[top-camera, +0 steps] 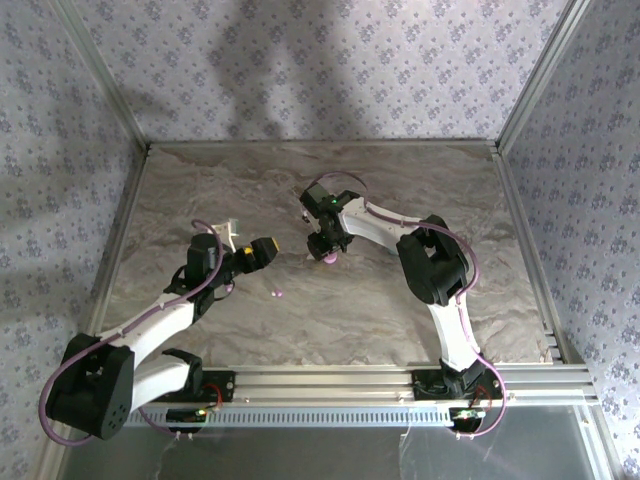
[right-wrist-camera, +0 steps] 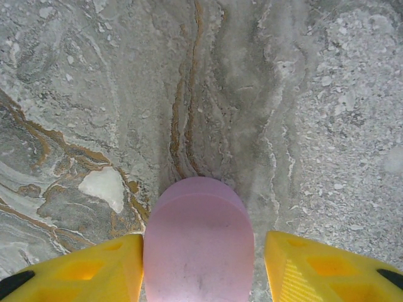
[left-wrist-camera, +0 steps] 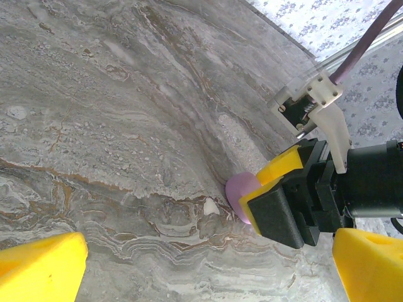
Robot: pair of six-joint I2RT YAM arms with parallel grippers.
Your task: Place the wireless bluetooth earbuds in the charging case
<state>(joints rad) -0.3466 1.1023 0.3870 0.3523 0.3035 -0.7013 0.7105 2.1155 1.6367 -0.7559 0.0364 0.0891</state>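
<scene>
Between the matt yellow plastic fingers [right-wrist-camera: 88,270] of the right gripper [right-wrist-camera: 201,261], the pink case [right-wrist-camera: 198,239] looked like smooth plastic with a soft satin sheen. Beneath them, the table [right-wrist-camera: 315,94] was marble-patterned, matt and faintly grainy.

On my right wrist feed: one pink charging case [right-wrist-camera: 198,239], rounded end up-frame, resting on grey veined marble table [right-wrist-camera: 283,94], right gripper [right-wrist-camera: 203,264] straddling it, one yellow finger [right-wrist-camera: 88,270] touching its side, other finger [right-wrist-camera: 321,267] just apart, white patch [right-wrist-camera: 104,187] nearby.
</scene>
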